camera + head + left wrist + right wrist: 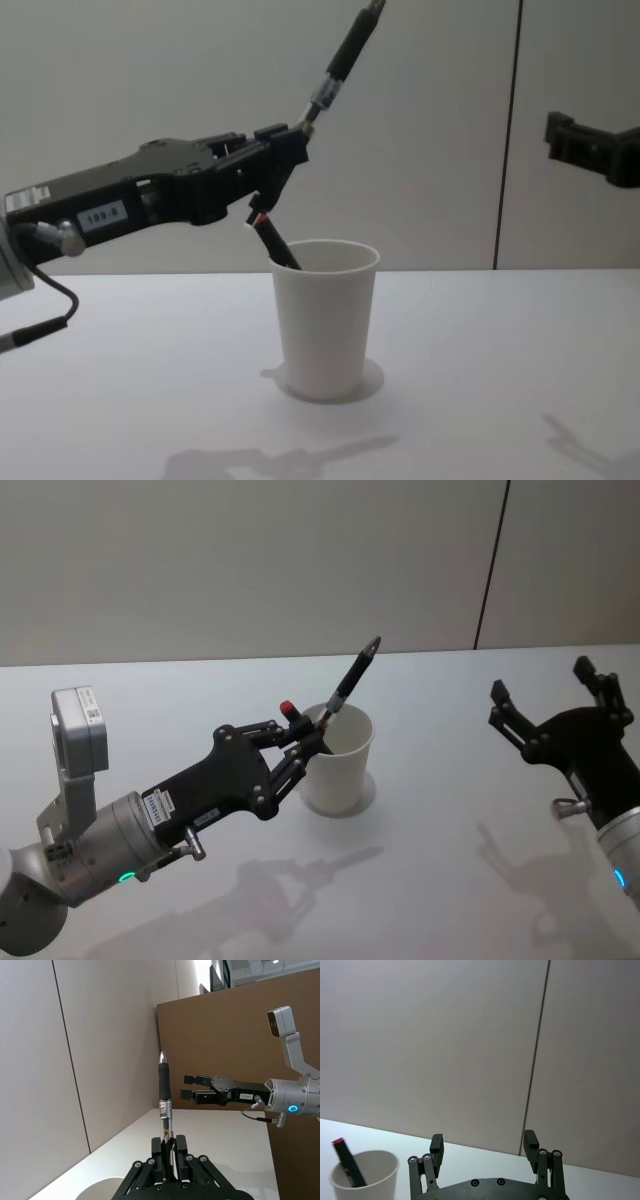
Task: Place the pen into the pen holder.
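Over the cup (328, 320) the pen (340, 60) hangs tilted, with its upper end leaning away from the robot and toward its right. Its lower end is pinched between the pressed-together fingers of the left gripper (285, 150), which sits just above the rim on the cup's left side. The pen is not yet inside. A red-capped marker (270, 238) stands in the cup and leans toward the same side. The cup stands upright on the white table (520, 380).

I judge the step to be a handover to the right gripper, with the release not yet made. The next move calls for bringing the right gripper to the pen's upper end and closing it there. The left fingers should part only when the right gripper holds the pen, without pushing the marker or the light cup. The right gripper (555, 705) is spread and moving, well apart on the right.
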Controlling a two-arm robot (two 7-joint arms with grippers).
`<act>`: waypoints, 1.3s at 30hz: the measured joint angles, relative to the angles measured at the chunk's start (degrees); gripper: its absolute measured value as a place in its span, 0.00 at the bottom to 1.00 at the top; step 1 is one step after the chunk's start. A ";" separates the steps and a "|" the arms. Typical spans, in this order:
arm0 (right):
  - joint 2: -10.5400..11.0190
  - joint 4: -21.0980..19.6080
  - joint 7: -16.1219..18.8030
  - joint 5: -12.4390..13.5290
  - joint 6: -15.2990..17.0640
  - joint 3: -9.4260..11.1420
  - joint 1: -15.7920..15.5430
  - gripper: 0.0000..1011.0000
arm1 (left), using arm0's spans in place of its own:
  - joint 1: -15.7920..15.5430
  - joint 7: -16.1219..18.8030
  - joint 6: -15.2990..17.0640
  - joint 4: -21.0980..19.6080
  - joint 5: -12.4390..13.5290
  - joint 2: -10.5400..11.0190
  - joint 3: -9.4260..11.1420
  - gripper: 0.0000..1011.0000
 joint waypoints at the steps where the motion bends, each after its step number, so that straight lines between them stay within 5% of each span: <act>1: 0.05 -0.03 0.57 0.29 -0.08 0.03 0.00 0.99 | -0.01 -0.05 -0.02 0.01 0.00 0.00 0.00 0.17; 15: 1.70 -0.34 11.46 7.69 -1.37 0.90 0.08 0.99 | -0.04 -0.25 -0.11 0.08 0.00 0.00 0.00 0.17; 39: 1.86 1.48 30.39 28.72 -0.36 1.54 2.04 0.99 | -0.05 -0.34 -0.11 0.08 0.01 0.01 -0.01 0.17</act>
